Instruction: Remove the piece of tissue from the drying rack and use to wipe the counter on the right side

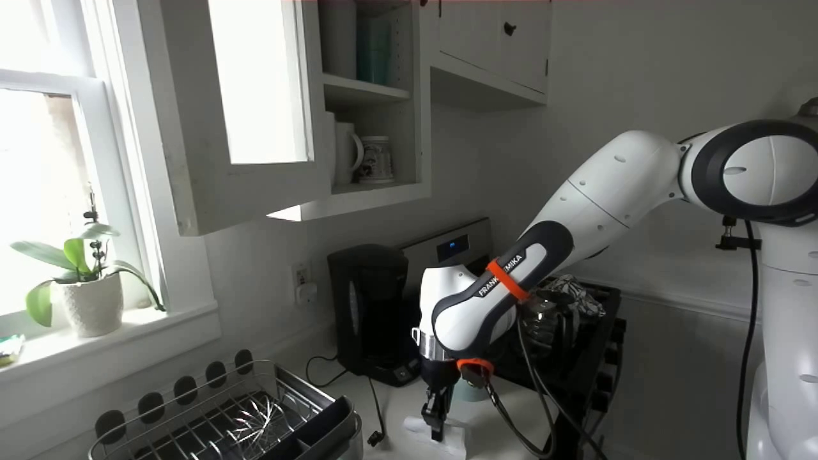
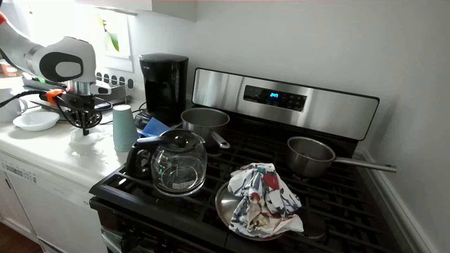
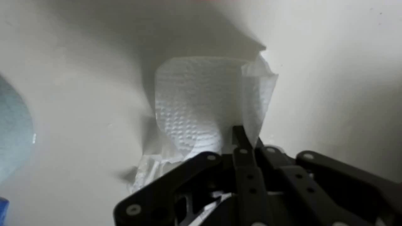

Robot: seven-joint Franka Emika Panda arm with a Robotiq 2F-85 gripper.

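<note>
One white tissue [image 3: 194,97], thin and dimpled, shows a rounded edge, a translucent crinkled end and a fold standing up along one side. My end effector [image 1: 437,435] pinches that fold between its tips, and the rest spreads below and just beside them, on the counter [image 3: 84,103].

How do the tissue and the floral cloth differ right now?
Pattern: the tissue is plain white with embossed dots; the floral cloth has red and dark printed shapes.
Place: the tissue is at the counter surface; the floral cloth lies over a round metal piece on the stove.
Hold: the tissue is pinched in the closed jaws; the floral cloth is gripped by nothing.
Shared: both are creased sheets, largely white.
</note>
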